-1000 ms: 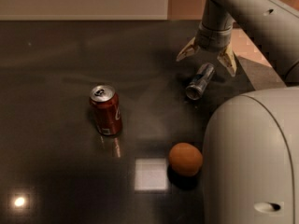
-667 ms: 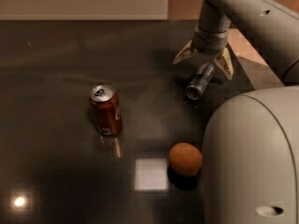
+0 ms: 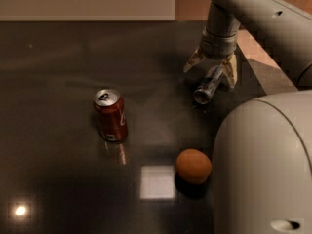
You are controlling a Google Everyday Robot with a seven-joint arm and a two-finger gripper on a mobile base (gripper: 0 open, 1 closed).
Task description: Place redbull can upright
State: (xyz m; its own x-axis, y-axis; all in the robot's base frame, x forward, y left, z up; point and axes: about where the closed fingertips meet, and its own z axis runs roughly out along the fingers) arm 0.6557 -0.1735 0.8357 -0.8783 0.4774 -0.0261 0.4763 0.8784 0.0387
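Camera view: gripper (image 3: 210, 72) closes around tilted redbull can (image 3: 206, 87) over table (image 3: 58, 72).

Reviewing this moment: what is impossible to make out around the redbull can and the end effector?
All in the camera view:
1. The upper end of the redbull can is hidden inside the end effector, which is closing around it, tilted, at the far right of the table.
2. This single view does not show whether the can's lower end touches the table.
3. The robot's body hides the table's lower right.
4. The arm is cut off by the top and right edges.
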